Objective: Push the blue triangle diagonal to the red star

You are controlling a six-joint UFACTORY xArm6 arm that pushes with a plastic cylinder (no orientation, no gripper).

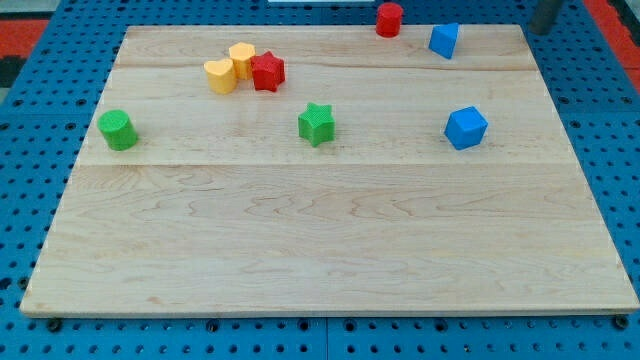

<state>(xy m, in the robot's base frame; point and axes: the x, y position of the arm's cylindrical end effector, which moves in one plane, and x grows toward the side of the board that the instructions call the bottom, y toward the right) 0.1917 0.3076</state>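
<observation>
My tip (541,27) waits at the bench's (330,250) top-right corner, near the blue triangle (444,40); no pincer fitted; red star (267,71) left of centre.

A single camera looks down at the worktop (330,250) from above and in front, tilted so that the near edge runs wide along the view's bottom and the far edge runs narrower along the view's top. It stands far enough back to take in nearly the whole board, with blue pegboard (600,120) showing on every side. The far right corner is cut by a dark shape (546,14) at the view's top edge.
</observation>
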